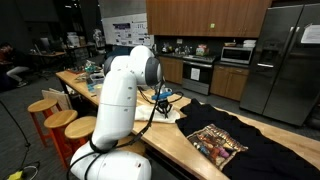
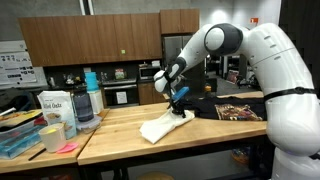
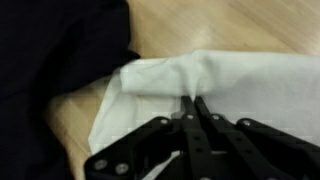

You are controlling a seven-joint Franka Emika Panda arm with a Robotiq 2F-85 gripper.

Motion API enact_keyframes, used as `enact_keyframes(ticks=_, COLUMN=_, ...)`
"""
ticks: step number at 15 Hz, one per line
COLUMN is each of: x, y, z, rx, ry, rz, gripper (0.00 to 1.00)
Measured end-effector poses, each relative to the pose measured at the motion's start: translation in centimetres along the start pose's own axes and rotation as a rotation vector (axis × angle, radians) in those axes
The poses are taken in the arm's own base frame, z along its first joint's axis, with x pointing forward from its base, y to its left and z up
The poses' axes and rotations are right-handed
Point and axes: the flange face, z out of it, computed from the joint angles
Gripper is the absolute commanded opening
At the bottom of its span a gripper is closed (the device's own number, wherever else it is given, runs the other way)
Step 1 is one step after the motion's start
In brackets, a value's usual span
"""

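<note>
A white cloth (image 2: 158,128) lies crumpled on the wooden table (image 2: 120,135), next to a black t-shirt with a coloured print (image 2: 236,108). My gripper (image 2: 179,98) pinches a fold of the cloth at the end nearest the shirt. In the wrist view the fingers (image 3: 191,102) are pressed together with their tips in a raised fold of the white cloth (image 3: 240,75). The black shirt (image 3: 50,40) fills the upper left there. In an exterior view the gripper (image 1: 165,100) is partly hidden behind the arm, and the shirt (image 1: 255,150) spreads over the table end.
Jars, a white bag (image 2: 52,106) and a blue bottle (image 2: 89,93) stand at one end of the table. Wooden stools (image 1: 50,108) line the table's side. Kitchen cabinets, an oven and a steel fridge (image 1: 285,60) stand behind.
</note>
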Motion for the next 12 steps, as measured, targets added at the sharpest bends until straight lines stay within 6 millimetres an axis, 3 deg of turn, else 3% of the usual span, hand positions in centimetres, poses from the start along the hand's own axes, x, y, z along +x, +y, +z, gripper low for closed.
enact_keyframes(ticks=2, x=-1.0, y=0.0, z=0.8, rx=0.004, ry=-0.088, rz=0.073, gripper=0.01)
enact_keyframes(ticks=3, x=-1.5, y=-0.1, z=1.1, rx=0.008, ry=-0.132, rz=0.109, gripper=0.29)
enact_keyframes(ticks=6, x=-3.1, y=-0.7, z=1.6, rx=0.037, ry=-0.273, rz=0.208, gripper=0.4)
enact_keyframes(ticks=9, x=-3.9, y=-1.4, z=1.3, rx=0.078, ry=-0.35, rz=0.287, gripper=0.6)
enact_keyframes(ticks=12, x=-3.6, y=-2.4, z=0.2, rx=0.076, ry=-0.322, rz=0.325, gripper=0.81)
